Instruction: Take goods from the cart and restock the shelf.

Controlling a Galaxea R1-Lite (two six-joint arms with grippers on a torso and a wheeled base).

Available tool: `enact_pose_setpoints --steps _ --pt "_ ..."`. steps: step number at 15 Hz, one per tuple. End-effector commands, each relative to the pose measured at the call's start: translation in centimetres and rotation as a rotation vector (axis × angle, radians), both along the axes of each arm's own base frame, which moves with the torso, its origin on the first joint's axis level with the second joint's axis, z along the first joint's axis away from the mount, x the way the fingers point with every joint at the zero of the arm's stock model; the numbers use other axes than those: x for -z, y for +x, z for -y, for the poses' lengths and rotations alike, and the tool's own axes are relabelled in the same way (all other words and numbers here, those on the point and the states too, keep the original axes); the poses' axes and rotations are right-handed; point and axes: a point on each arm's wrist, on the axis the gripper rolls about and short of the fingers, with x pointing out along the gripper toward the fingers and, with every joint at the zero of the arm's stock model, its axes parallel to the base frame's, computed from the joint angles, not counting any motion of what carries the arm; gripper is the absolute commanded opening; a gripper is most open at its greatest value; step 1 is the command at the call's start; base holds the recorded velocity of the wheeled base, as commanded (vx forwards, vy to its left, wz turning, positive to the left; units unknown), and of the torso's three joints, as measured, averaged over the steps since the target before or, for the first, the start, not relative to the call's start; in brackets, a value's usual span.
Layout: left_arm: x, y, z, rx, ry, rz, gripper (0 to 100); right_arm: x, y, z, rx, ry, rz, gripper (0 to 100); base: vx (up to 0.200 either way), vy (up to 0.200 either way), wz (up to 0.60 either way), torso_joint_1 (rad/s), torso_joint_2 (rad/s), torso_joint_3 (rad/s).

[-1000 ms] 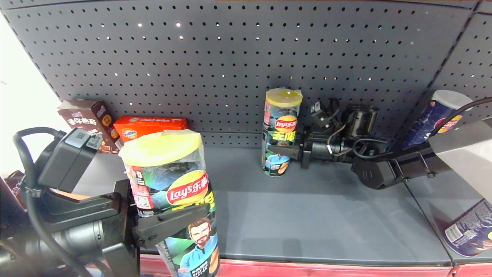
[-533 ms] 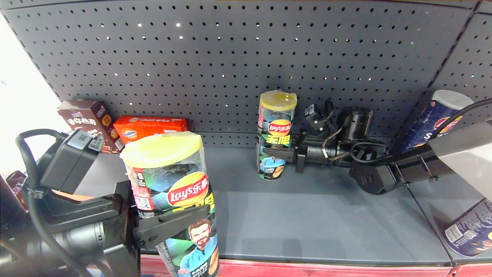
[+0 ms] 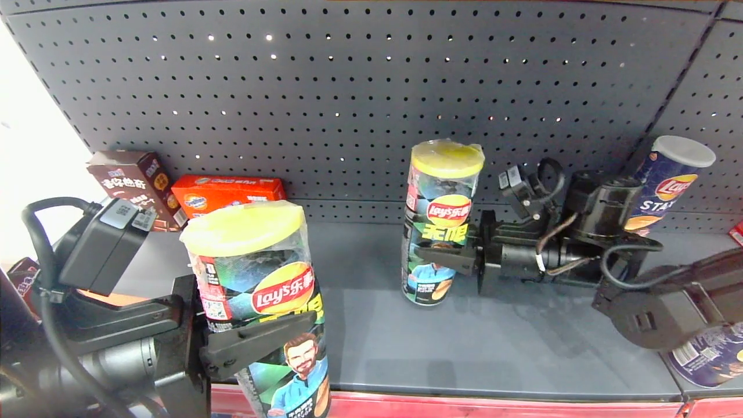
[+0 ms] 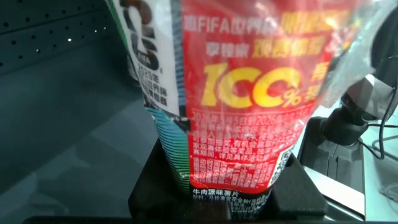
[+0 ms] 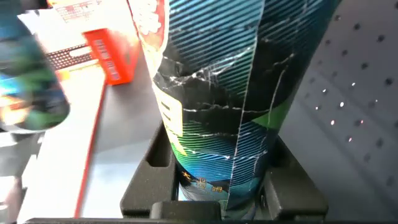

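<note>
Two tall chip cans with yellow lids and green-black wrappers are in hand. My left gripper point(image 3: 255, 328) is shut on one can point(image 3: 255, 273) at the shelf's front left edge; the left wrist view shows that can's red label point(image 4: 242, 93) close up. My right gripper point(image 3: 434, 249) is shut on the other can point(image 3: 441, 197), upright over the middle of the grey shelf point(image 3: 493, 348), a little out from the pegboard. I cannot tell whether its base touches the shelf. The right wrist view shows this can point(image 5: 217, 93) between the gripper's two black fingers point(image 5: 152, 155).
A brown box point(image 3: 136, 183) and an orange box point(image 3: 226, 191) stand at the back left against the pegboard point(image 3: 348, 87). A blue chip can point(image 3: 667, 180) stands at the back right, and another blue can point(image 3: 711, 348) stands at the front right. A red strip point(image 3: 464, 406) lines the shelf's front edge.
My right arm has carried its can first a little left, then right and toward the front of the shelf. The left gripper and its can have stayed in place.
</note>
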Motion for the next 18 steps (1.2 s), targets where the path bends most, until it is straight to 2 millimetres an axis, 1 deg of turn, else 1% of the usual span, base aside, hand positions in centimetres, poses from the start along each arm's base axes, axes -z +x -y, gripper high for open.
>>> enact_pose_setpoints --steps 1,3,5,7,10,12,18 --pt "0.0 0.0 0.0 0.000 0.000 -0.001 0 -0.6 -5.1 2.1 0.010 0.021 0.034 0 0.000 0.000 0.00 0.000 0.00 0.000" --pt "0.0 0.0 0.0 -0.001 0.000 -0.001 0 0.3 -6.2 2.7 0.012 0.013 0.023 0 0.000 0.000 0.00 0.000 0.00 0.000" --pt "0.1 0.1 0.0 0.000 0.002 -0.005 0 1.3 -7.2 2.7 -0.005 0.010 0.019 0 0.000 0.000 0.00 0.000 0.00 0.000" --pt "0.1 0.1 0.0 0.000 0.003 -0.006 0 2.5 -7.6 2.6 0.012 -0.001 0.005 0 0.000 0.000 0.00 0.000 0.00 0.000" --pt "0.1 0.1 0.0 -0.001 0.002 -0.005 0 3.9 -7.4 2.3 0.016 -0.010 -0.008 0 0.000 0.000 0.00 0.000 0.00 0.000" --pt "0.1 0.2 0.1 -0.003 0.003 -0.006 0 4.6 -6.9 2.0 0.018 -0.015 -0.016 0 0.000 0.000 0.00 0.000 0.00 0.000" --pt "0.2 0.7 0.1 -0.014 0.000 -0.001 0 5.5 -6.4 1.4 0.009 -0.022 -0.023 0 0.000 0.000 0.00 0.000 0.00 0.000"
